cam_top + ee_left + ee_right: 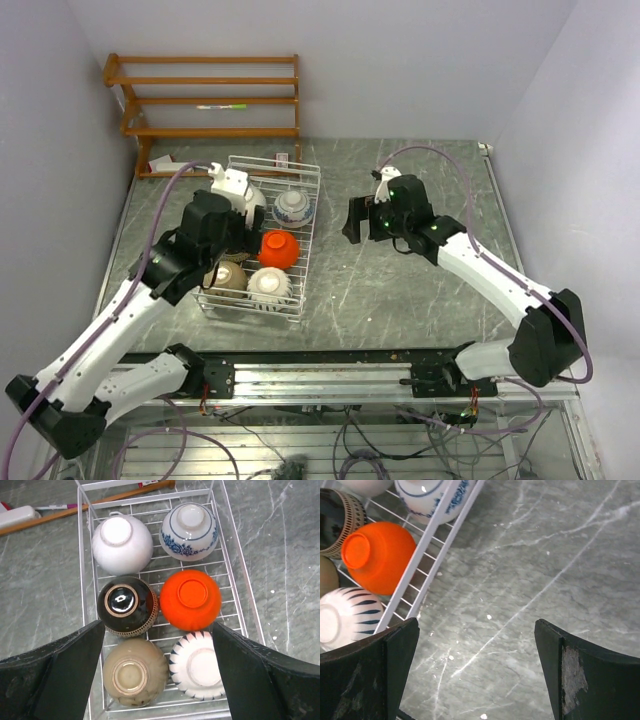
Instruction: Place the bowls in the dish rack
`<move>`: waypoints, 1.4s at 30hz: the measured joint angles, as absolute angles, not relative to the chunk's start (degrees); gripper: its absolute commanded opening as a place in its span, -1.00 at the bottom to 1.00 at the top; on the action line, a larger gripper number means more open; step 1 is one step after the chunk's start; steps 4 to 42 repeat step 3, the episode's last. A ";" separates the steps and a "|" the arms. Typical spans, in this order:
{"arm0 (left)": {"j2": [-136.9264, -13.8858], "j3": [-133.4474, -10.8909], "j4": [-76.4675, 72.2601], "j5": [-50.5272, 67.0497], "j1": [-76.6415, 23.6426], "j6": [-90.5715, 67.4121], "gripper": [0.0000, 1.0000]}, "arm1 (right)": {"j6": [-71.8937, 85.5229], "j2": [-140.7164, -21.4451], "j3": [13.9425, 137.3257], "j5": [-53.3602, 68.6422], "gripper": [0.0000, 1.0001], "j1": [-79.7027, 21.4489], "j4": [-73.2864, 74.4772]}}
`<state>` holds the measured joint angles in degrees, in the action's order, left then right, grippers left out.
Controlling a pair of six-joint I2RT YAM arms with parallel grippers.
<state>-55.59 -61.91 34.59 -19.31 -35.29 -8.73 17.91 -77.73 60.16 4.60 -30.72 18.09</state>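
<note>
Six bowls sit upturned in the dish rack, its long axis running from the table's near edge toward the far one. The left gripper hangs directly above them, the right gripper just off the rack's right side, both spread and empty. Seemingly no bowl lies outside.

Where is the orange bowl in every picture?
Top: orange bowl, a little left of centre.
Left wrist: orange bowl, near the centre.
Right wrist: orange bowl, upper left.
Shared landmark: the blue-patterned bowl sits right beside it in all three.
</note>
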 measured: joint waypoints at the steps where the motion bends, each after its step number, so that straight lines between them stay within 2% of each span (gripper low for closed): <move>1: -54.11 -60.77 34.61 -19.38 -35.27 -9.13 0.98 | 17.69 -77.65 59.75 4.05 1.00 -30.74 18.31; 42: -51.90 -59.35 34.26 -19.44 -35.27 -9.80 0.98 | 17.45 -77.14 58.87 3.14 1.00 -30.74 18.28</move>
